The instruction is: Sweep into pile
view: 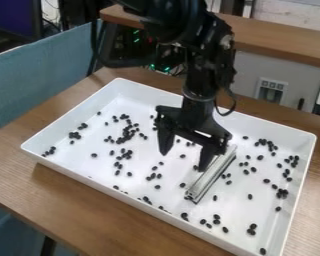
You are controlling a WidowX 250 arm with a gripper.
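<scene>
Black two-finger gripper [183, 162] hangs over middle of white rectangular plastic tray [89, 140], spread wide, apparently empty. Silvery grooved metal bar [211, 174] lies inside tray, just beside gripper. Small black oval pellets [251, 232] dot tray. Likely step: taking up bar; next, straddle, grip, sweep.

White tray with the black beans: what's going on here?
A robot arm's gripper is over the white tray, open, fingers apart, with a metal bar right beside one finger, not between them. Whether they touch, I can't tell. The black beans are scattered in loose clusters across the tray, so no single pile yet.
</scene>
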